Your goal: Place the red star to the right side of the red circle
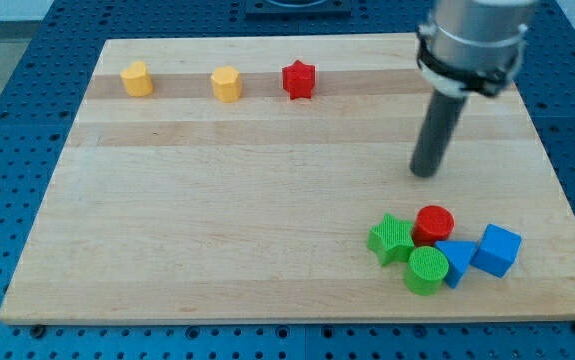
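The red star (298, 79) lies near the view's top edge of the wooden board, left of centre-right. The red circle (434, 222) sits in a cluster at the view's lower right, touching a green star (392, 238), a green circle (427, 270) and a blue triangle (456, 261). My tip (425, 172) is on the board above the red circle, well to the right of and below the red star, touching no block.
A blue cube (497, 249) stands at the right end of the cluster. Two yellow blocks (137, 78) (227, 84) lie left of the red star along the top. The board (217, 220) rests on a blue perforated table.
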Robot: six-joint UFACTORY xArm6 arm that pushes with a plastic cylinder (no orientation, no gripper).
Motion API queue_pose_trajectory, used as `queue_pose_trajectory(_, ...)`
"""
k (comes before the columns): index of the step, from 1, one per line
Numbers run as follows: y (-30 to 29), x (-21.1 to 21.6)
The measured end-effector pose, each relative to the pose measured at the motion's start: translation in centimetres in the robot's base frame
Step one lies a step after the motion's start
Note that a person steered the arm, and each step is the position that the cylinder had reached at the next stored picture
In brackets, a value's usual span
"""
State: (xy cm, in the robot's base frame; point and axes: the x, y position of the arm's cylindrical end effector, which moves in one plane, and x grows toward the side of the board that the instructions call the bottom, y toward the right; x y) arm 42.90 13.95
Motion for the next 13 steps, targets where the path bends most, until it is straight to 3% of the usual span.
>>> queue_pose_trajectory(2, -5.6, -14.0)
queue_pose_trajectory(3, -10.8, -18.6)
queue_pose_trajectory(4, -15.6, -19.4)
queue_pose_trajectory(5, -15.7, -16.0)
queue_pose_trajectory(7, -7.3, -5.9)
queue_pose_trajectory(8, -6.0, -5.1)
queue_pose_trajectory(10, -12.0, -4.5)
queue_pose_trajectory(13, 2.5, 0.2)
